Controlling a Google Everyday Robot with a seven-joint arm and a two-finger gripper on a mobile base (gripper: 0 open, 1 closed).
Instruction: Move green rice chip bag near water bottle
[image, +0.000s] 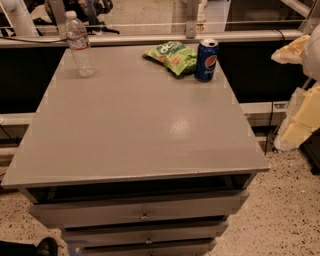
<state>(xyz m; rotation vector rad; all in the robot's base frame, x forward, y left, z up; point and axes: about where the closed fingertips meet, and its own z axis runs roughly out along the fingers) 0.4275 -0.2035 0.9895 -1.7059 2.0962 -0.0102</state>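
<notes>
Here, one gray cabinet (135, 125) fills the view, with three drawer fronts (140, 212) stacked below its top. On that top stand exactly three things, all along the far edge. One water bottle (79, 45), upright with its cap on, stands at 11 o'clock. One green rice chip bag (172, 56) lies flat at about 12 o'clock, well apart from the bottle. One blue Pepsi can (206, 60) stands upright at the bag's 3 o'clock side, just beside it; whether they touch cannot be told. The can is on the side away from the bottle. The gripper (291, 51) hangs off the cabinet at 2 o'clock, beyond the can, holding nothing visible; it is open.
</notes>
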